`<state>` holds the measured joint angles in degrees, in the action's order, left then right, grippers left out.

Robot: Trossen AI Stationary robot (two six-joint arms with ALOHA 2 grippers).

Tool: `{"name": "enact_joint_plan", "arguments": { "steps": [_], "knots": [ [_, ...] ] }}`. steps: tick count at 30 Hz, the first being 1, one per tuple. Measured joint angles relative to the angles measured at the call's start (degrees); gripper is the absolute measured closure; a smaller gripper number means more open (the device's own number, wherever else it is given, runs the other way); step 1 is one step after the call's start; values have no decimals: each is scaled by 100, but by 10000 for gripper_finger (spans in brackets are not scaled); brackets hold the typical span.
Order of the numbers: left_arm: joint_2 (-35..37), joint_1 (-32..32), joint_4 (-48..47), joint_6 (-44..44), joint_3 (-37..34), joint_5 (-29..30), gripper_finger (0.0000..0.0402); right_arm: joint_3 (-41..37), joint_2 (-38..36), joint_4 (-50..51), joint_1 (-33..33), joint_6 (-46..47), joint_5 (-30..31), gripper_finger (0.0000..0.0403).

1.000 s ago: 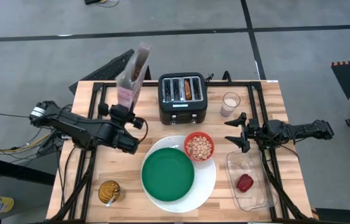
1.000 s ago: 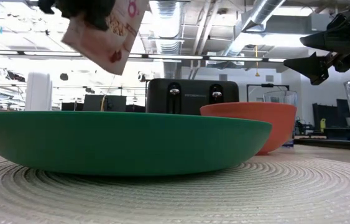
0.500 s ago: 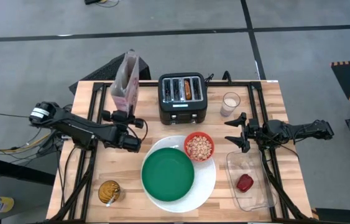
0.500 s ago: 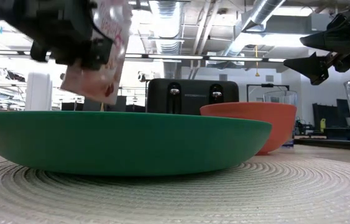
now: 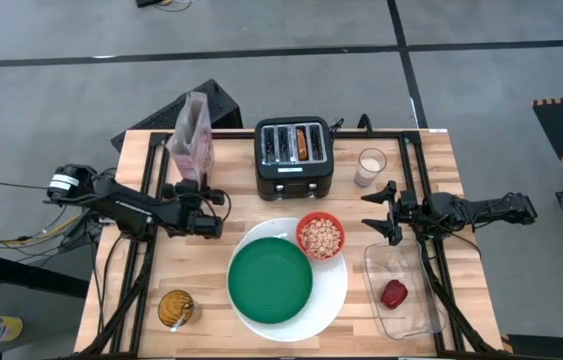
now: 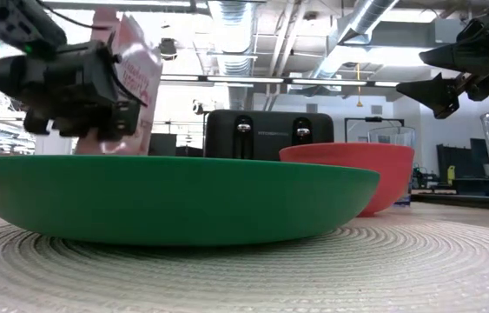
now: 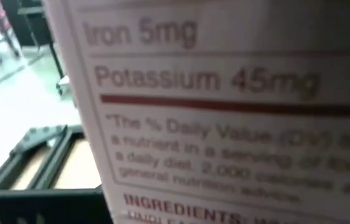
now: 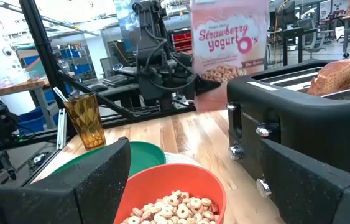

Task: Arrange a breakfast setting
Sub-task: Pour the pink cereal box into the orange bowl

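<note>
**Cereal box held upright beside the toaster**

The left gripper [image 5: 193, 190] clasped a pink-and-white cardboard cereal box [image 5: 190, 140], upright just left of the black toaster [image 5: 294, 158]. The right gripper [image 5: 379, 211] hovered unclenched, holding nothing, near the clear plastic tray [image 5: 416, 315]. On the large white plate [image 5: 333, 292] sat the smaller green plate [image 5: 270, 279] and the small red bowl [image 5: 320, 236] of cereal.

Wooden desk [image 5: 141, 300]: black toaster [image 5: 294, 160] at rear centre, toasted bagel [image 5: 303, 143] in one slot. Pink cereal box [image 5: 192, 140] left of toaster; glass of milk [image 5: 369, 167] right of it. Large white plate [image 5: 336, 290] in front, carrying smaller green plate [image 5: 270, 280] and small red bowl [image 5: 320, 236]. Clear plastic tray [image 5: 416, 310] at right holds small red food piece [image 5: 393, 293]. Amber glass [image 5: 175, 309] front left.
</note>
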<state>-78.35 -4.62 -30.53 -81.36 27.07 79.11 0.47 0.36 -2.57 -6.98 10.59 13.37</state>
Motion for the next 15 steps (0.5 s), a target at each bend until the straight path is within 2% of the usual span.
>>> {"name": "enact_joint_plan", "arguments": {
  "steps": [7, 11, 15],
  "knots": [
    [-2, 144, 931, 299, -398, -427, 256, -2, -2, 0, 2, -2, 0, 32],
    [-2, 204, 1154, 304, -487, -550, 231, 0, -1, 0, 1, -1, 0, 32],
    [-2, 227, 1215, 240, -489, -927, 195, -1, 0, 0, 2, 0, 0, 32]
  ]
}}
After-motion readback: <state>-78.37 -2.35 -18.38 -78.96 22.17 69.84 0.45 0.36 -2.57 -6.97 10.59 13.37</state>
